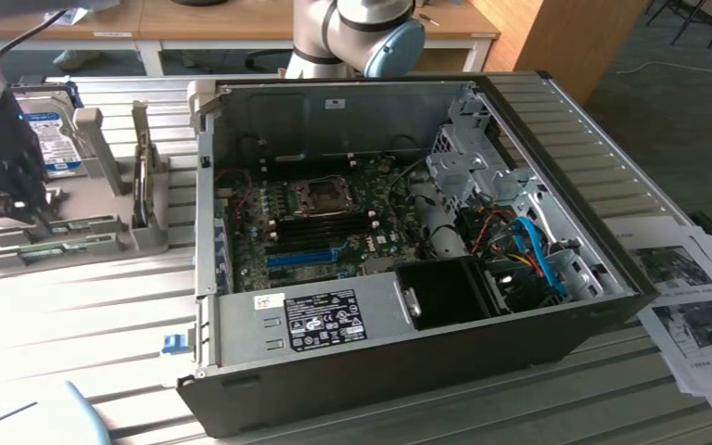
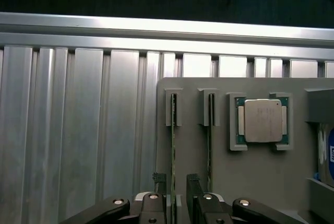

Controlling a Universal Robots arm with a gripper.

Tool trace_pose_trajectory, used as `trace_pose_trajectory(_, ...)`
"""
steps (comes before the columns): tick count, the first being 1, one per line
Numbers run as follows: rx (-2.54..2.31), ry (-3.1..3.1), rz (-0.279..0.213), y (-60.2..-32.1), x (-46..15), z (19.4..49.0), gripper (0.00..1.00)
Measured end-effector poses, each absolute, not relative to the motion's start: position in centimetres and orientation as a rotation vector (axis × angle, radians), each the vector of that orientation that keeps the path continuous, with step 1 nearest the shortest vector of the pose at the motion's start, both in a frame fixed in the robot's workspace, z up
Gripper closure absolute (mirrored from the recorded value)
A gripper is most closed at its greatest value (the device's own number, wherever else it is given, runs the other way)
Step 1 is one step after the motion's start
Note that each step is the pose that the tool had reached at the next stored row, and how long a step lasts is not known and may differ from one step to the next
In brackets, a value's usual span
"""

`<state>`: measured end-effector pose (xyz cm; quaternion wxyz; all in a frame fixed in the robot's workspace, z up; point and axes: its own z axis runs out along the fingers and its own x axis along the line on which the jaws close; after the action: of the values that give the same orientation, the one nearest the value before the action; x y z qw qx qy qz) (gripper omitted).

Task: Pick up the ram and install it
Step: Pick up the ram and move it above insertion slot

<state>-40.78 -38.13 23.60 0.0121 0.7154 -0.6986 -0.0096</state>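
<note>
Two thin green ram sticks stand on edge in a grey holder (image 2: 250, 182). My gripper (image 2: 175, 182) is low over the holder and straddles one ram (image 2: 173, 130). One fingertip is on each side of its edge, with a small gap on both sides, so the gripper is open. The second ram (image 2: 210, 130) stands parallel, just outside one finger. In the exterior view, my gripper (image 1: 16, 199) hangs over the holder (image 1: 66, 243) at the exterior view's far left, well away from the open computer case (image 1: 393, 232).
A processor chip (image 2: 263, 120) lies in a recess of the holder beside the sticks. A hard drive (image 1: 47, 139) stands at the holder's back. Inside the case, the motherboard shows black slots (image 1: 331, 222) and a blue slot (image 1: 300, 257). Papers (image 1: 696, 306) lie at the exterior view's right.
</note>
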Motion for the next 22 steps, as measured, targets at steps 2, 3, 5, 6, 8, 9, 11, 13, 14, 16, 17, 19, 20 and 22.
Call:
trace_pose_trajectory(2, 2.230, -2.178, -0.030, -38.1, -40.8, 23.5, 0.71)
trace_pose_trajectory(3, 2.230, -2.178, -0.030, -38.1, -40.8, 23.4, 0.71)
trace_pose_trajectory(5, 2.230, -2.178, -0.030, -38.1, -40.8, 23.3, 0.71)
trace_pose_trajectory(6, 2.230, -2.178, -0.030, -38.1, -40.8, 23.2, 0.71)
trace_pose_trajectory(8, 2.230, -2.178, -0.030, -38.1, -40.8, 23.1, 0.71)
trace_pose_trajectory(9, 2.230, -2.178, -0.030, -38.1, -40.8, 23.0, 0.71)
trace_pose_trajectory(11, 2.230, -2.178, -0.030, -38.1, -40.8, 22.9, 0.71)
trace_pose_trajectory(13, 2.230, -2.178, -0.030, -38.1, -40.8, 22.7, 0.71)
trace_pose_trajectory(14, 2.230, -2.178, -0.030, -38.1, -40.8, 22.7, 0.71)
trace_pose_trajectory(16, 2.230, -2.178, -0.030, -38.1, -40.8, 22.5, 0.71)
trace_pose_trajectory(17, 2.230, -2.178, -0.030, -38.1, -40.8, 22.4, 0.71)
trace_pose_trajectory(19, 2.230, -2.178, -0.030, -38.1, -40.8, 22.3, 0.71)
trace_pose_trajectory(20, 2.230, -2.178, -0.030, -38.1, -40.8, 22.2, 0.71)
trace_pose_trajectory(22, 2.230, -2.178, -0.030, -38.1, -40.8, 22.1, 0.71)
